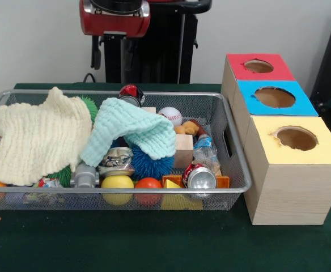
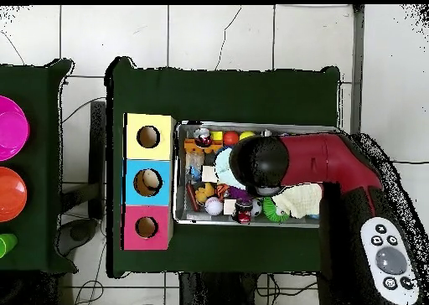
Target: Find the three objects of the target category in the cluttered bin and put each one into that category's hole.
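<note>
Crushed can (image 1: 201,177) sitting lower-center of the bin (image 1: 240,164), looking light, dented, slippery — prob gripping across its body. Arm (image 2: 306,163) hovering overhead; gripper open.

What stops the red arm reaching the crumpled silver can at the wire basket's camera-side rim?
Probably nothing: the crumpled silver can lies uncovered, the mint cloth off to its side; the basket rim is close.

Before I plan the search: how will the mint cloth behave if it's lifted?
The mint cloth lies draped in folds over the blue spiky ball, so it is probably floppy and light. It would likely sag and might drag against neighbours inside the bin.
</note>
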You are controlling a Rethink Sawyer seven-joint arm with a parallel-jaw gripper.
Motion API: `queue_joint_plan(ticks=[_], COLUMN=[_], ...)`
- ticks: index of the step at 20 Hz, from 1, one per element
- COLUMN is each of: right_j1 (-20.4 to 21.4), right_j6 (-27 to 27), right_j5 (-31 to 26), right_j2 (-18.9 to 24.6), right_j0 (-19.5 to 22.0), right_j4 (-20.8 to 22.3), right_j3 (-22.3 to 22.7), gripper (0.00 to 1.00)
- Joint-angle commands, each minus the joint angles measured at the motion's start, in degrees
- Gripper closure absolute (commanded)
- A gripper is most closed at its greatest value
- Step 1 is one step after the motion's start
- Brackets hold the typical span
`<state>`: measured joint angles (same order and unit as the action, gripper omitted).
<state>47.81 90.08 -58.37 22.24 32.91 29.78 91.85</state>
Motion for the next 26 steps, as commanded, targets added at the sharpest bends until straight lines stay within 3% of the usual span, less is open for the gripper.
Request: queue_joint_plan(ticks=[1, 5, 12, 26], right_j1=[-1.43, -2.54, -6.31, -12.24], right_j6=[-8.23, -3.93, 3.3, 7.14], right_j5=[6.96, 9.92, 16.05, 33.01], right_j2=[6.96, 8.48, 5.92, 4.51], right_j0=[1.4, 0.96, -3.76, -6.23], right_j4=[-1.76, -4.36, -3.47, -4.01], right_j3=[4.75, 5.2, 3.76, 5.87], gripper=[0.0, 0.0, 0.0, 0.0])
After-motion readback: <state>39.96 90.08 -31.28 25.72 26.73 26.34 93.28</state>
